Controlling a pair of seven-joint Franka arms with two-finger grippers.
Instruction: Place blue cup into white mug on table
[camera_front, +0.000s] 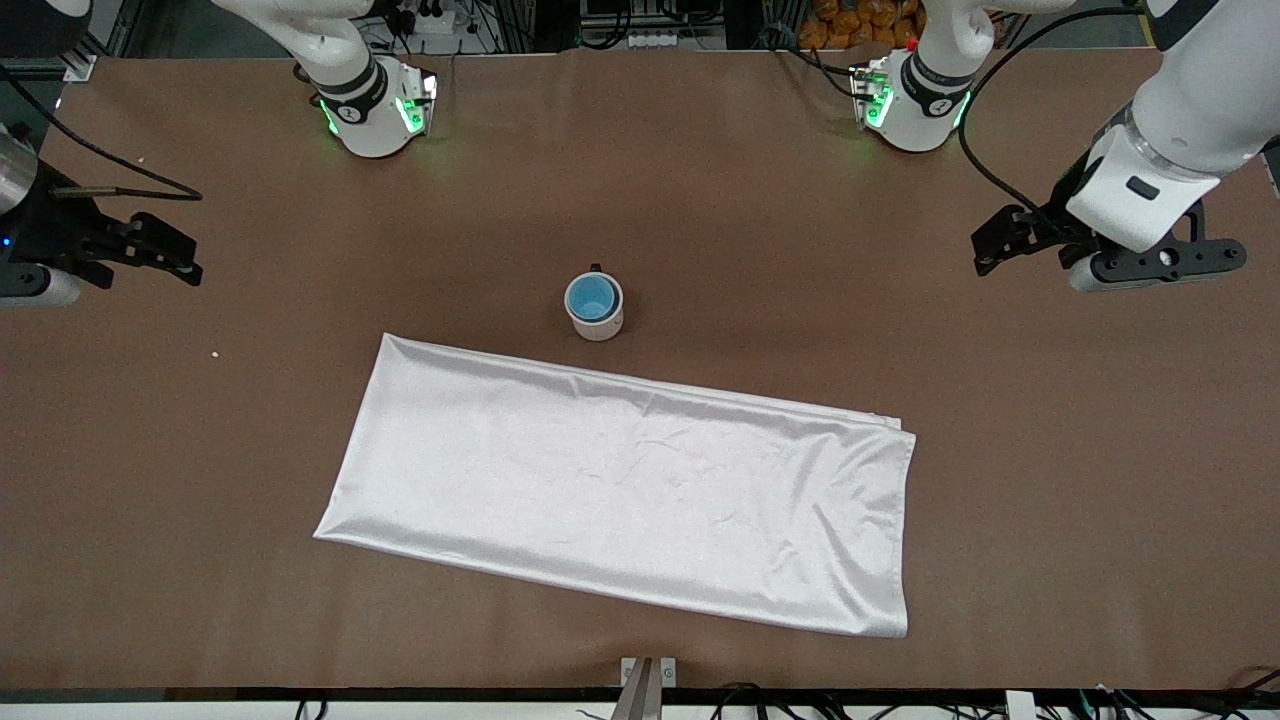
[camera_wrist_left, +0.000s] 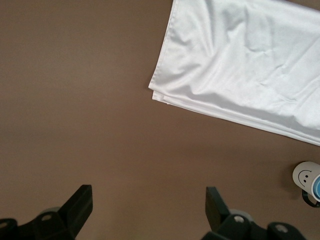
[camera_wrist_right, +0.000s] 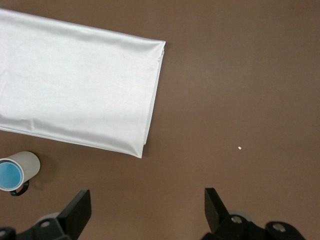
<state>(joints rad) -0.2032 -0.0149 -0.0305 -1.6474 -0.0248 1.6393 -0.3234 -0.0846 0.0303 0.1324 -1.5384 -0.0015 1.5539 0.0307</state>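
The white mug (camera_front: 597, 320) stands upright on the brown table (camera_front: 800, 200), just farther from the front camera than the white cloth. The blue cup (camera_front: 591, 297) sits inside it. The mug's small black handle points toward the robots' bases. The mug (camera_wrist_left: 303, 175) with the blue cup (camera_wrist_left: 317, 186) shows at the edge of the left wrist view, and both also show in the right wrist view, the mug (camera_wrist_right: 29, 164) and the cup (camera_wrist_right: 10, 174). My left gripper (camera_front: 985, 250) is open and empty over the left arm's end of the table (camera_wrist_left: 148, 200). My right gripper (camera_front: 190, 258) is open and empty over the right arm's end (camera_wrist_right: 146, 201).
A large white cloth (camera_front: 620, 480) lies flat, nearer to the front camera than the mug; it shows in both wrist views (camera_wrist_left: 250, 60) (camera_wrist_right: 75, 80). A tiny pale crumb (camera_front: 214, 353) lies toward the right arm's end (camera_wrist_right: 239, 148).
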